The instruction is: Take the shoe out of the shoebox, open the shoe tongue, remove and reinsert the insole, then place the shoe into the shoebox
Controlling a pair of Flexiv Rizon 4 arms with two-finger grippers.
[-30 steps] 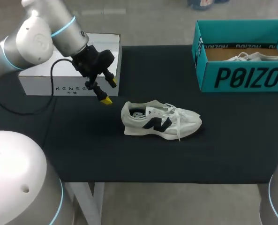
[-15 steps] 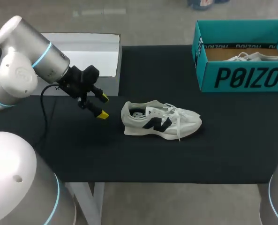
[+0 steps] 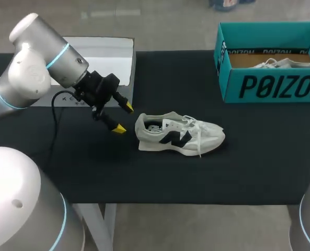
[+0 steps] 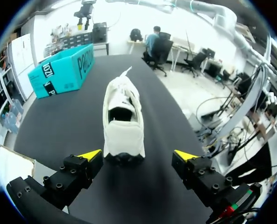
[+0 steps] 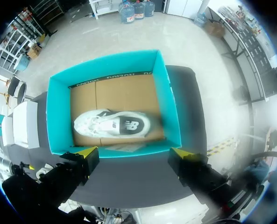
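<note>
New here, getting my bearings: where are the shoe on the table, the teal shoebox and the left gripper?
shoe on the table (image 3: 175, 137), head view, on its side panel.
teal shoebox (image 3: 270, 86), head view, on its front wall.
left gripper (image 3: 124, 118), head view, midway between its yellow tips.

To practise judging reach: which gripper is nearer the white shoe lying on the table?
Left. The left gripper sits just behind the shoe; the right gripper hovers over the teal shoebox.

A: Where is the left arm (image 3: 37, 73)?
B: It enters from 9 o'clock in the head view. The left gripper (image 3: 124, 118) points toward 4 o'clock, with its fingers wide apart and holding nothing.
A: And the right gripper (image 5: 134, 153)?
B: It faces straight down, and its fingers are also spread.
</note>
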